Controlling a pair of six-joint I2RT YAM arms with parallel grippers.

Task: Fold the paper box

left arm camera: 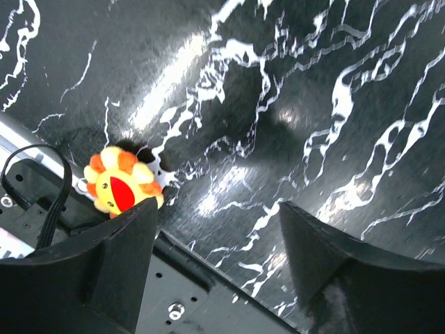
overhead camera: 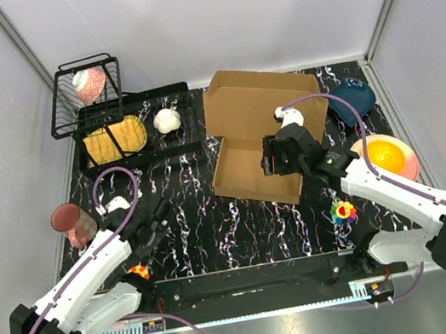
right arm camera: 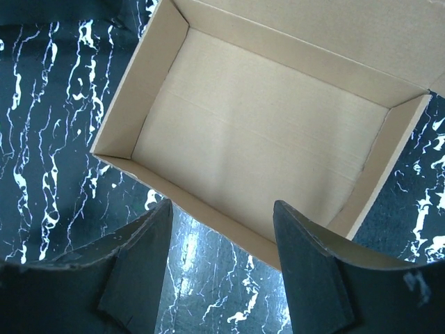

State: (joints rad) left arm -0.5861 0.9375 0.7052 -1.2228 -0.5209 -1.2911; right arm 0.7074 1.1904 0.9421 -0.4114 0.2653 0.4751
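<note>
- Toys lie nearest the arm bases. A small orange-and-yellow plush toy (left arm camera: 122,184) sits at the near left edge of the black marbled table (overhead camera: 217,229), and a multicoloured flower toy (overhead camera: 343,212) sits at the near right.
- Left gripper (left arm camera: 219,212) hangs low over bare tabletop just beyond the plush toy, its fingers spread apart with nothing between them.
- A pink cup (overhead camera: 71,224) stands at the left edge of the table, beside the left arm.
- Right gripper (right arm camera: 222,209) hovers above the near wall of the paper box (right arm camera: 257,132). Its fingers are released and parted, and they grasp no cardboard.
- The paper box sits right of centre, toward the back of the table. Its tray is formed with four walls upright, and the lid flap stands up along the far side.
- An orange-and-yellow bowl (overhead camera: 385,156) rests to the right of the box, near the right arm.
- A dark blue object (overhead camera: 353,96) lies beyond the bowl, just beside the right end of the lid.
- At the far left, a black tray (overhead camera: 160,152) holds a yellow item (overhead camera: 114,138) and a white item (overhead camera: 167,120).
- A black wire basket (overhead camera: 85,96) with something pink (overhead camera: 90,84) inside stands tilted at the tray's back-left corner.
</note>
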